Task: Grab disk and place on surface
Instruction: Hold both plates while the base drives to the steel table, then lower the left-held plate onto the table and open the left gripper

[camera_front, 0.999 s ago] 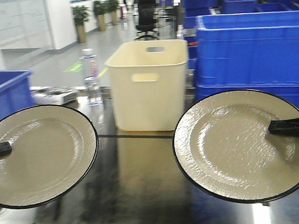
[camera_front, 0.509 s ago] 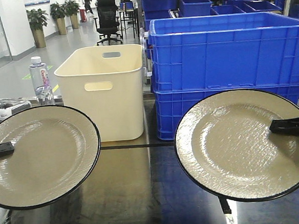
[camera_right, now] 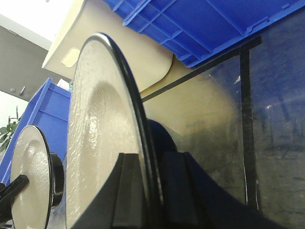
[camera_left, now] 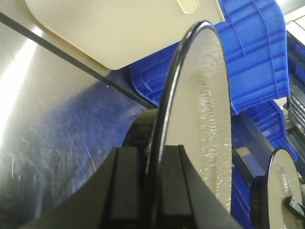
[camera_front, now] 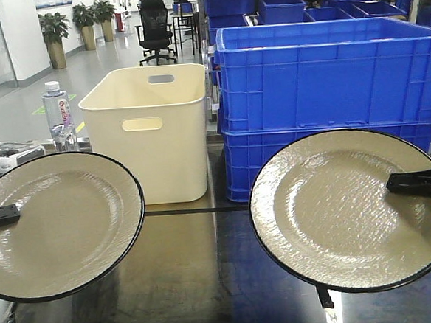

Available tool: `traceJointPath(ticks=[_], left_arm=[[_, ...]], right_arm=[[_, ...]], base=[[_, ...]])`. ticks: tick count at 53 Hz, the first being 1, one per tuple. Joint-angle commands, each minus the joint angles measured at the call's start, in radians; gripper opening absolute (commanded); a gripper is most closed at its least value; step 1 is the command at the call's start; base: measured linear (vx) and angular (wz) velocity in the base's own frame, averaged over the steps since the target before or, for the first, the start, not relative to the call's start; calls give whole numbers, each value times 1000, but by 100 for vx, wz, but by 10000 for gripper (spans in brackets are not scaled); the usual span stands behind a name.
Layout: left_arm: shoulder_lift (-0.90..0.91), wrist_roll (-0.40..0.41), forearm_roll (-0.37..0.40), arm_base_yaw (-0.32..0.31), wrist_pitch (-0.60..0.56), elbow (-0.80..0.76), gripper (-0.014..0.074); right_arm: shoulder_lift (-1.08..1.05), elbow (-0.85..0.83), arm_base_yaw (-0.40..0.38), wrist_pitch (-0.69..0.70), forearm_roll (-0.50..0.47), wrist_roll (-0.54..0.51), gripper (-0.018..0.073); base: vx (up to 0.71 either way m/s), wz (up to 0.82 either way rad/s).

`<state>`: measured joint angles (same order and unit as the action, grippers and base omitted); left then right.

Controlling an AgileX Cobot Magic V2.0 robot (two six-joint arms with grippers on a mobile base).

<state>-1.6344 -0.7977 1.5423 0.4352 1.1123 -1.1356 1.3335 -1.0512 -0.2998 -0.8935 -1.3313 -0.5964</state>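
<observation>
Two cream disks with black rims hang nearly upright above the glossy dark surface (camera_front: 202, 281). My left gripper (camera_front: 5, 215) is shut on the left edge of the left disk (camera_front: 64, 224). My right gripper (camera_front: 406, 184) is shut on the right edge of the right disk (camera_front: 337, 212). In the left wrist view the left gripper (camera_left: 152, 191) pinches the rim of its disk (camera_left: 209, 95) edge-on, with the other disk (camera_left: 281, 186) far right. In the right wrist view the right gripper (camera_right: 152, 195) clamps its disk (camera_right: 95, 133), and the left disk (camera_right: 28, 176) shows beyond.
A cream bin (camera_front: 154, 129) stands behind the disks on the tabletop. Stacked blue crates (camera_front: 328, 80) stand behind the right disk. A water bottle (camera_front: 58, 113) is at the back left. A thin black line (camera_front: 182, 211) crosses the tabletop between the disks.
A second ago the background slid left in the front view: the cream bin moved leftward and so did the blue crates behind the right disk. Both disks stay gripped, unchanged in the last half second.
</observation>
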Motion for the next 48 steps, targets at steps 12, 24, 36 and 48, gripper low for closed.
traceJointPath(ticks=[12,24,36,48], left_arm=[[55,15,143,0,64,-30,-1],[55,15,139,0,68,-30,-1],[53,4,138,-78,68,-30,-1],[53,-36,143,-316,-252,-30,-1]], right_arm=[[-38,-33,-2,-6,-131,7,-9],[-38,-33,-2,-10,-138,8,-9],[-38,-33,-2,11,-201,-12,-9],[-38,-33,-2,19,-195,-19,-9]], base=[[0,0],[0,0],[0,0],[0,0]])
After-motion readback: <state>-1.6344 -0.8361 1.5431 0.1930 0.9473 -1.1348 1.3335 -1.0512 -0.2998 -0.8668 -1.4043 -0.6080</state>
